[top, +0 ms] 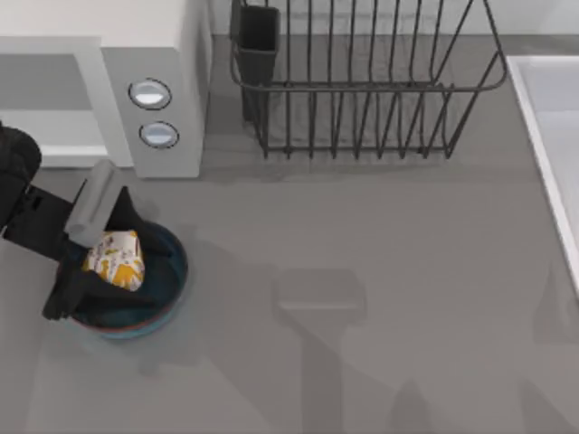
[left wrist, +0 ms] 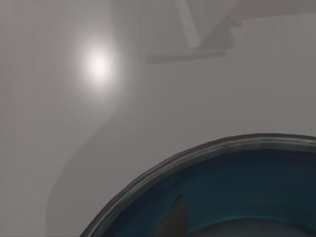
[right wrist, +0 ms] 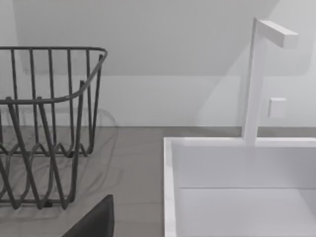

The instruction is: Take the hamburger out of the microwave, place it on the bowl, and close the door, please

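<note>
The hamburger point(top: 116, 260), a white-wrapped lump with orange patches, is over the blue bowl point(top: 167, 287) at the front left of the table. My left gripper point(top: 107, 255) is shut on it, one dark finger on each side. In the left wrist view the bowl's rim point(left wrist: 197, 157) and blue inside lie close below. The white microwave point(top: 172, 54) stands at the back left with its grey cavity point(top: 45, 86) open. Its door is out of view. A dark part of my right gripper point(right wrist: 94, 222) sits near the sink.
A black wire rack point(top: 362, 90) stands behind the table's middle, with a dark cup point(top: 258, 45) at its left end. A white sink point(top: 552, 136) runs along the right edge, and its tap point(right wrist: 254, 79) rises behind it. Grey tabletop stretches between bowl and sink.
</note>
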